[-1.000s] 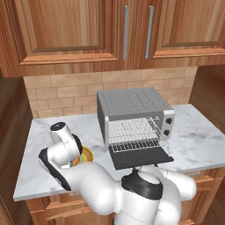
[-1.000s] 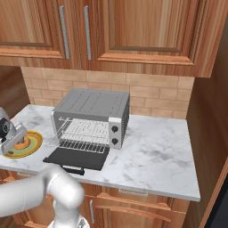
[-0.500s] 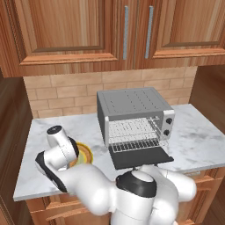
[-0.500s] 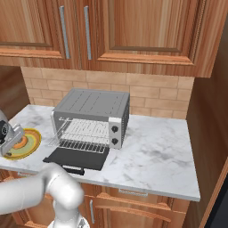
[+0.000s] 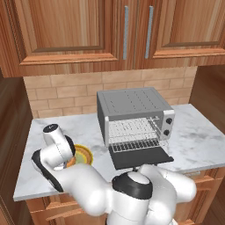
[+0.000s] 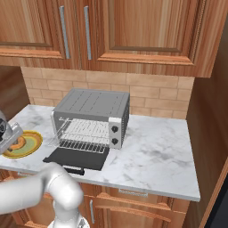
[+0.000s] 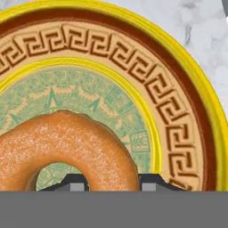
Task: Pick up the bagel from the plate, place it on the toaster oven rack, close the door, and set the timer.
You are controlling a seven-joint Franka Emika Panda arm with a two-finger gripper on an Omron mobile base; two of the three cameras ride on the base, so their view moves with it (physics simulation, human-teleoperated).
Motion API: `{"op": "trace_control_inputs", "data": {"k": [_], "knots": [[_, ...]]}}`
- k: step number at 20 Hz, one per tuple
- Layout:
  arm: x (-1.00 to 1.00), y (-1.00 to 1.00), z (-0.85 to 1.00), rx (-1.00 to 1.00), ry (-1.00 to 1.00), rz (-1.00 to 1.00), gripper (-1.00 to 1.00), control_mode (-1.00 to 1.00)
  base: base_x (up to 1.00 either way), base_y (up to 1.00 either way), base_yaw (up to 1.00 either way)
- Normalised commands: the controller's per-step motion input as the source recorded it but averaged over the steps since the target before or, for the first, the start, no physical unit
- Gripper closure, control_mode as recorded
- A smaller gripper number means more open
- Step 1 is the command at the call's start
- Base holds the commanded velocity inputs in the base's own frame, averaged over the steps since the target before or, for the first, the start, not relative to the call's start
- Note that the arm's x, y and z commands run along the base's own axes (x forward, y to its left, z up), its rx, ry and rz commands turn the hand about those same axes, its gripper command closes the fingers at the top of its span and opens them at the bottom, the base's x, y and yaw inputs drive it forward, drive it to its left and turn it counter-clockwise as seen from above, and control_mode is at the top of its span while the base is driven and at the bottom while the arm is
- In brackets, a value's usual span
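Looking at the bottom of the hand view, I see the gripper [image 7: 109,181] pinching one side of the bagel [image 7: 62,149] on the plate [image 7: 187,84], so I worry such a thin bite could slip when lifted.

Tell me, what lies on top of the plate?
The bagel lies on the plate, over its green centre. The hand is shut on the bagel's near side. The plate under the bagel is covered, except through the hole.

no readable text, labels or numbers anywhere
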Motion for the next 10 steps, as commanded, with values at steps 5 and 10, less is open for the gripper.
{"op": "trace_control_inputs", "data": {"k": [5,10], "knots": [[-0.40,0.00,0.20,0.00,-0.06,-0.09,1.00,-1.00,0.00,0.00,0.00],[-0.75,-0.06,0.75,0.05,-0.17,-0.09,1.00,-1.00,0.00,0.00,0.00]]}}
